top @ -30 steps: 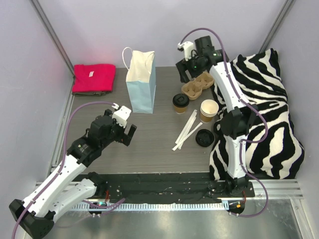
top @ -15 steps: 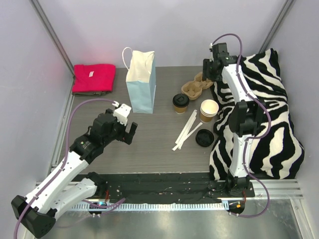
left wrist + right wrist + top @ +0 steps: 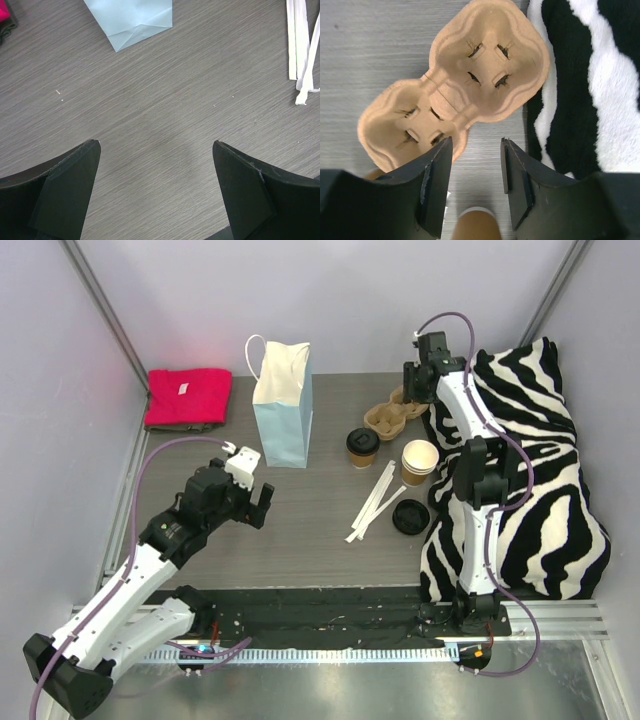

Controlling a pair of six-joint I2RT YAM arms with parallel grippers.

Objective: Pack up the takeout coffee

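The takeout coffee, a tan cup with a black lid, stands upright mid-table, right of the light blue bag. A second tan cup stands lidless beside it; it may be the blurred tan cup under my right wrist. A loose black lid lies nearer. My right gripper hangs over the far end of the brown cup carrier. In the right wrist view the right gripper is open, narrowly, over bare table at the carrier's near edge. My left gripper is wide open, holding nothing.
A zebra-striped cloth covers the right side, touching the carrier. White stir sticks lie mid-table, also in the left wrist view as sticks beside the bag's base. A red folded cloth sits at the back left.
My right gripper swung from the carrier's left side to its far right end, and its jaws narrowed. The left arm has barely moved.
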